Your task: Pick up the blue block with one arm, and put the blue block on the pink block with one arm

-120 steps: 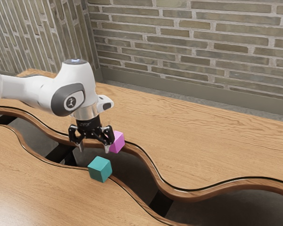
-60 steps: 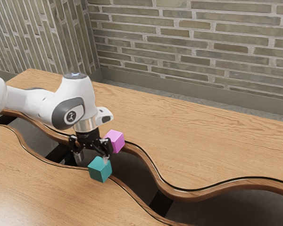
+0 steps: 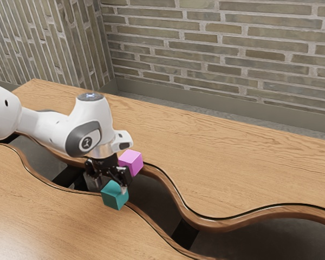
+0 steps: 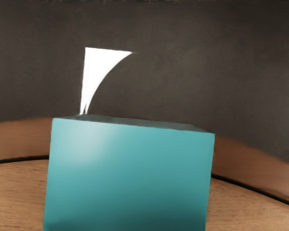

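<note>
The blue block point(image 3: 117, 198), teal in colour, sits at the curved edge of the near wooden table point(image 3: 38, 222). My gripper point(image 3: 109, 185) has come down over it, with its black fingers standing open on either side of the block's top. In the wrist view the blue block point(image 4: 130, 175) looms large just under the hand. The pink block point(image 3: 131, 161) rests on the rim of the far table point(image 3: 233, 162), just behind the gripper toward the exterior view's right.
A dark wavy gap point(image 3: 157, 208) with black crossbars runs between the two wooden tabletops. Brick walls point(image 3: 222, 49) close off the back. The far table stretches wide toward the exterior view's right.
My hand has dropped straight down from above the blocks until its fingers straddle the blue block. Neither block has moved.
</note>
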You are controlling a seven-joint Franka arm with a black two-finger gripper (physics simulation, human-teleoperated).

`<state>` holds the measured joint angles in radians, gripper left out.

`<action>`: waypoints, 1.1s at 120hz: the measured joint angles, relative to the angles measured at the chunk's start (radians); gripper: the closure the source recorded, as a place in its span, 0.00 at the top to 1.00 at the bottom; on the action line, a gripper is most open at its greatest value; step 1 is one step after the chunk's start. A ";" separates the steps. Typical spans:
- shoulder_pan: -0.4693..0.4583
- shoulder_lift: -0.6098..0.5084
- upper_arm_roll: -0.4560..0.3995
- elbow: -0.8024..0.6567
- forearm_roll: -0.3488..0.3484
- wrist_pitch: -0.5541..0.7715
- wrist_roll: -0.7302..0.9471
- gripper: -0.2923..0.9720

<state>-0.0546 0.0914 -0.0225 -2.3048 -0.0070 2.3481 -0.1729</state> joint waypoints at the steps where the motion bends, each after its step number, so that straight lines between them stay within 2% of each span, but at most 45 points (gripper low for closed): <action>1: 0.000 0.001 0.000 0.000 0.000 0.001 0.002 0.77; 117: 0.016 0.104 0.000 0.004 -0.005 0.090 0.113 0.77; 122: 0.014 0.104 0.000 0.004 -0.005 0.093 0.115 0.75; 132: 0.010 0.102 0.001 0.004 -0.001 0.097 0.117 0.62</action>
<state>-0.0449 0.1937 -0.0217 -2.3013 -0.0078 2.4454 -0.0563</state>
